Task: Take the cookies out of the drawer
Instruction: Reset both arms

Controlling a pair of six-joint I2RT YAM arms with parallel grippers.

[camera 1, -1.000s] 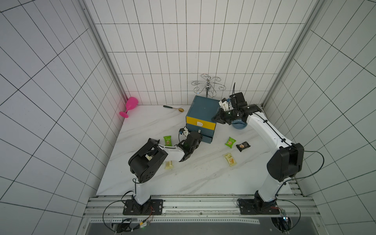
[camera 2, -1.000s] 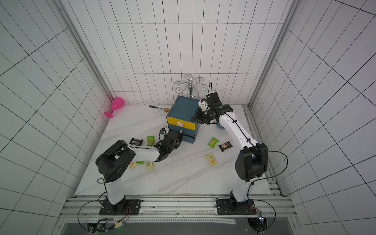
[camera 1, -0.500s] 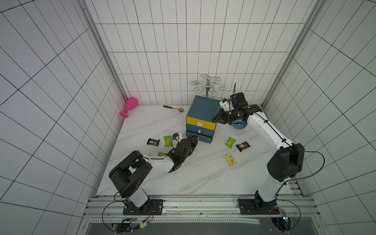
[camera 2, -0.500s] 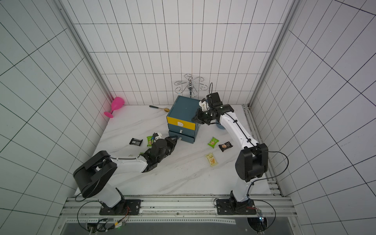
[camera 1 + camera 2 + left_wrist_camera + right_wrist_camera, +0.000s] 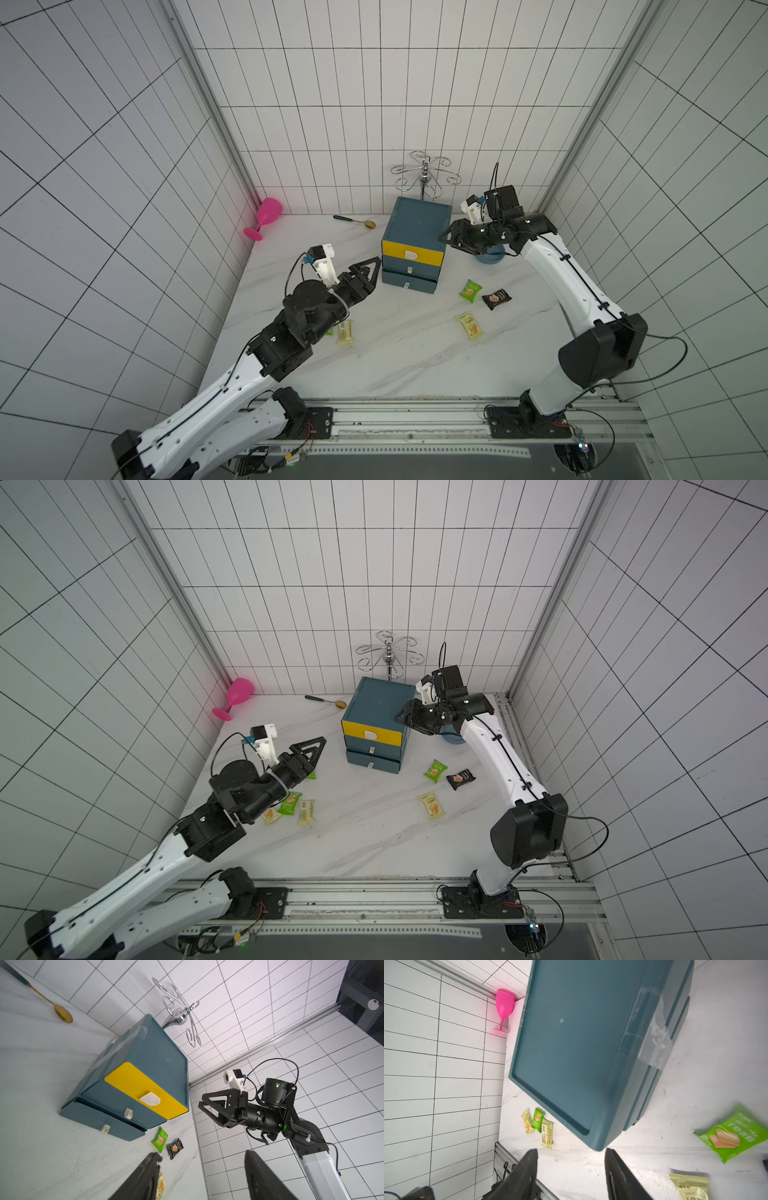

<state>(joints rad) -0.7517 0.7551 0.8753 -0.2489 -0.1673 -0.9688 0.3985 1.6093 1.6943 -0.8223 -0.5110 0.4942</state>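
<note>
The blue drawer unit (image 5: pixel 415 232) with a yellow top drawer (image 5: pixel 411 253) stands at the back, and its drawers look pushed in. Cookies lie on the marble to its right: a green packet (image 5: pixel 471 290), a black one (image 5: pixel 496 298) and a yellow one (image 5: pixel 470 326). More cookies lie on the left: green (image 5: pixel 289 803) and yellow (image 5: pixel 306 811), partly under my left arm. My left gripper (image 5: pixel 372 270) hangs open and empty in the air left of the drawer fronts. My right gripper (image 5: pixel 446 241) is open and empty beside the unit's top right corner (image 5: pixel 600 1142).
A pink goblet (image 5: pixel 266 216) stands in the back left corner. A spoon (image 5: pixel 355 221) lies left of the unit, and a wire rack (image 5: pixel 424 178) rises at the back wall. A blue bowl (image 5: pixel 490 255) sits under my right wrist. A metal rail (image 5: pixel 415 409) borders the table's front.
My left gripper has drawn back from the lower drawer front, risen and opened. My right gripper has opened while staying by the unit's top corner.
</note>
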